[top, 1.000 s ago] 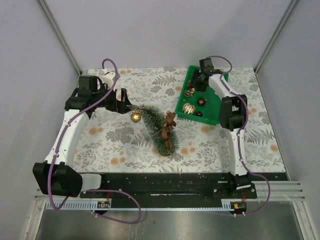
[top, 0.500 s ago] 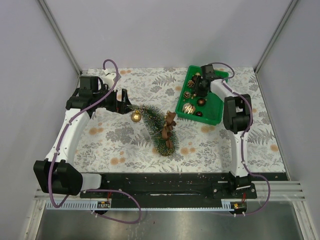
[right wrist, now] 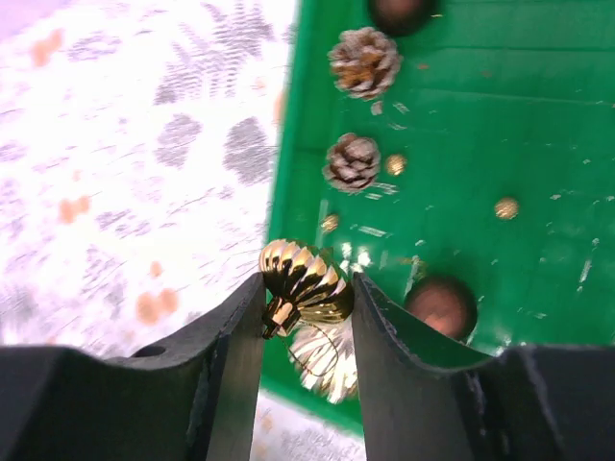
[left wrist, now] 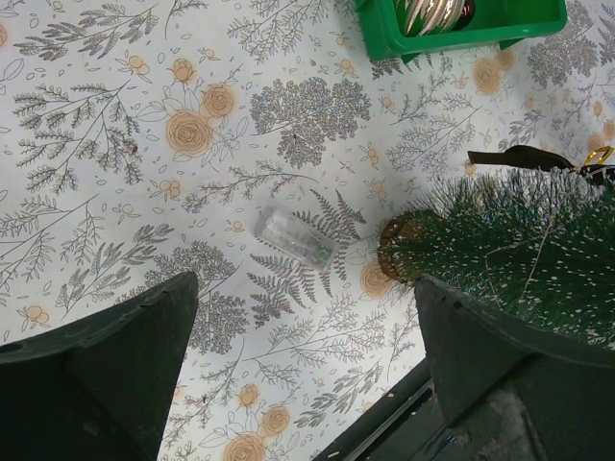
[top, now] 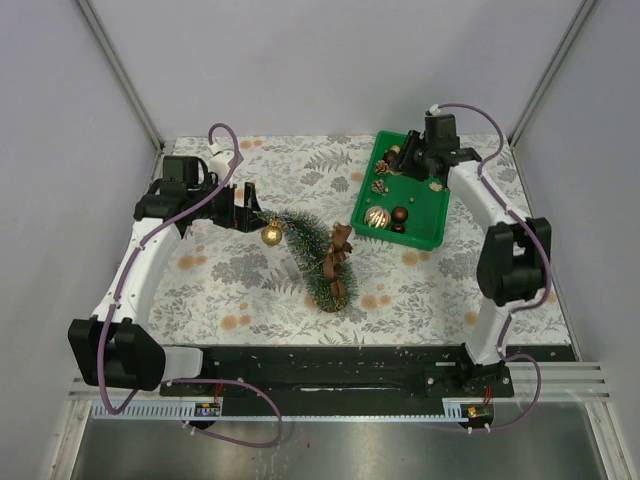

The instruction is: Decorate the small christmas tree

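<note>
Since 1 second earlier, the right gripper (right wrist: pixel 307 293) has been raised above the green bin (top: pixel 425 205), a ribbed gold ornament (right wrist: pixel 303 279) clamped in it. The left gripper (top: pixel 243 203) is held fully released by the tip of the small christmas tree (top: pixel 315 250), standing upright mid-desk (top: pixel 230 290). Transfer is judged in hand; the ornament must next be carried across and hooked on a branch.
</note>
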`<state>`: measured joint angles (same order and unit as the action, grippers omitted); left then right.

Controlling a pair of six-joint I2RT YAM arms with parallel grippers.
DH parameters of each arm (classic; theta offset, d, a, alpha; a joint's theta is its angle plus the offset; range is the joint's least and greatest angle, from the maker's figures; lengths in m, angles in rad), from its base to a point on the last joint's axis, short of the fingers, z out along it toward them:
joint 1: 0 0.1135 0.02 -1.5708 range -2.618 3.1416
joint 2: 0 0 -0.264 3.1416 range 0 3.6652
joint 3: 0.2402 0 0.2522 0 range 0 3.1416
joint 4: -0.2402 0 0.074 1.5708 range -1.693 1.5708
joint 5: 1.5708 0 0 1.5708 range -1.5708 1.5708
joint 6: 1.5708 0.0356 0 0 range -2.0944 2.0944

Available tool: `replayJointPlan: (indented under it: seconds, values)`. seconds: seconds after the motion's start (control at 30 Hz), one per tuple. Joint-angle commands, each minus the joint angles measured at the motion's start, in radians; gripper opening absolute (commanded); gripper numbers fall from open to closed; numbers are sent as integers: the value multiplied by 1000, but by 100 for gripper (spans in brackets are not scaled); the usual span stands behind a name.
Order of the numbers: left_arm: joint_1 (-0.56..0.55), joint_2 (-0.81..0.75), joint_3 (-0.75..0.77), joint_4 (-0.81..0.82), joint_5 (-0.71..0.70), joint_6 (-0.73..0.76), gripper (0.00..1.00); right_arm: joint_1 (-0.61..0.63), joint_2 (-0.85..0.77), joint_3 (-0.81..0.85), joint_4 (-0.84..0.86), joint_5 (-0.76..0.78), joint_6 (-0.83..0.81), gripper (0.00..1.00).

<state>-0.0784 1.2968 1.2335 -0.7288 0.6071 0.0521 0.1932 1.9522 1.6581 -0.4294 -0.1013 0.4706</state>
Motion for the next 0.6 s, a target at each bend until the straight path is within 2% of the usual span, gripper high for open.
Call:
replayJointPlan:
  seconds: [0.0, 0.13, 0.3, 0.47, 0.57]
  values:
    - [5, -22, -6, 40, 22, 5, 99, -1, -273, -107, 104, -231, 71, 35]
    - [5, -24, -17, 57, 37, 2, 99, -3, -426, -169, 118, -484, 120, 35]
    - [5, -19, -23, 72, 57, -6, 99, 6, -545, -192, 107, -669, 134, 35]
    - [2, -18, -29, 94, 94, -32, 99, 156, -570, -69, -101, -586, -62, 36]
    - [-4, -11, -16, 94, 100, -37, 99, 221, -546, 11, -150, -583, -96, 35]
